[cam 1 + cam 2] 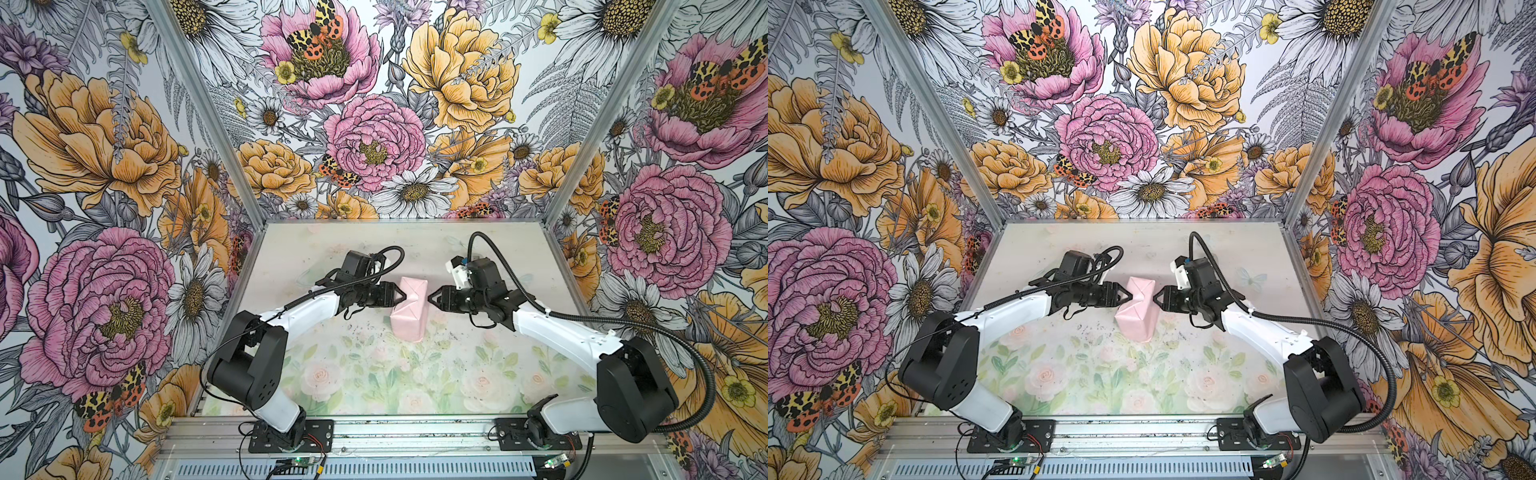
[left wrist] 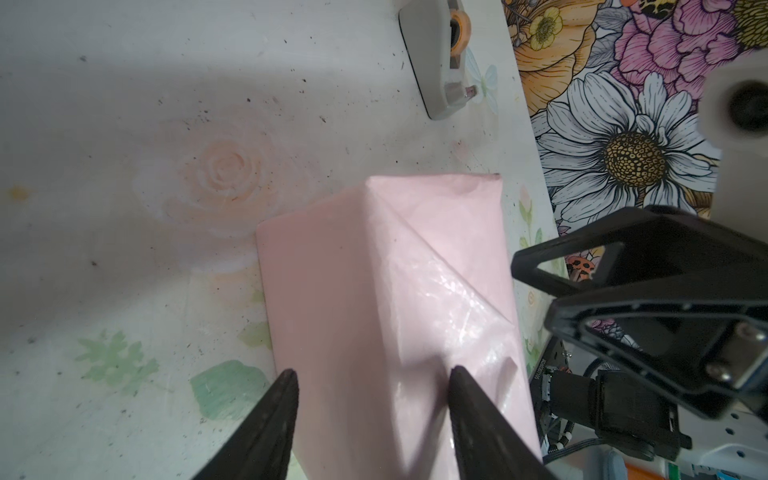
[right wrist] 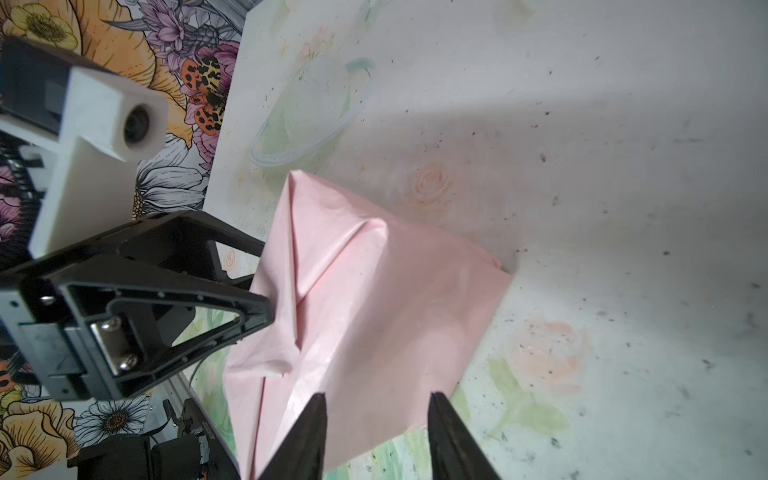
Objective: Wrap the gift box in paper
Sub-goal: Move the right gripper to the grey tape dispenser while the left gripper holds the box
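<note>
You have the gift box fully under the paper [image 1: 407, 320]: no navy shows anywhere, only a pale pink parcel mid-table [image 1: 374, 374], and it appears to be propped on a narrow side. Your left gripper [image 1: 400, 296] and right gripper [image 1: 432, 298] meet it from opposite sides at the folded end, probably so that each braces the parcel against the other's push. In the wrist views both pincers have their jaws spread, with pink paper between the fingertips [image 2: 457, 386]. You can't tell whether either one is actually pinching. The triangular end folds lie mostly flat, but one corner puffs loose beside the left gripper [image 3: 266, 307], so that flap likely needs pressing down. The tape dispenser [image 2: 436, 62] sits well apart, near the table's edge.
</note>
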Motion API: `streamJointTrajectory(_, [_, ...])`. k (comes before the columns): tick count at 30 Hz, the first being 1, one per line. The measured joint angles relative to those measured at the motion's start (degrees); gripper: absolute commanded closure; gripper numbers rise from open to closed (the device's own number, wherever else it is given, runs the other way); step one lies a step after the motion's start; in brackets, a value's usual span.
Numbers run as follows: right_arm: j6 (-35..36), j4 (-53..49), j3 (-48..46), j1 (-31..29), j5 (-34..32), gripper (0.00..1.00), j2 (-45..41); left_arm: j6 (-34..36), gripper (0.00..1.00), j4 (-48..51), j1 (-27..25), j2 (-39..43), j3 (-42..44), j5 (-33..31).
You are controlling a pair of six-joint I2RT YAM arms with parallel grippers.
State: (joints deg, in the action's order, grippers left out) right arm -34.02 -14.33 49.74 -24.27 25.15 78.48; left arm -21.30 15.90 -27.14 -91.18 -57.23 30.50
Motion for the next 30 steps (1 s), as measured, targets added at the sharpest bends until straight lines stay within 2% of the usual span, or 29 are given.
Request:
streamJointTrajectory(7, [7.5,-0.2,0.04,14.12,6.73,0.64,1.42,0.04,0.41,-0.33,-0.28,0.02,0.0,-0.79])
streamJointTrajectory(15, [15.63,-0.94,5.97,27.39,12.48,0.68,16.68,0.2,0.41,-0.31,-0.5,0.11,0.0,-1.11])
streamJointTrajectory(22, [20.35,-1.38,13.79,31.23,17.7,0.7,26.47,0.22,0.41,-0.26,-0.76,0.31,0.0,-1.79])
streamJointTrajectory(30, [21.94,-1.73,20.96,32.24,22.71,0.72,34.03,0.24,0.41,-0.04,-0.76,0.61,0.0,-2.54])
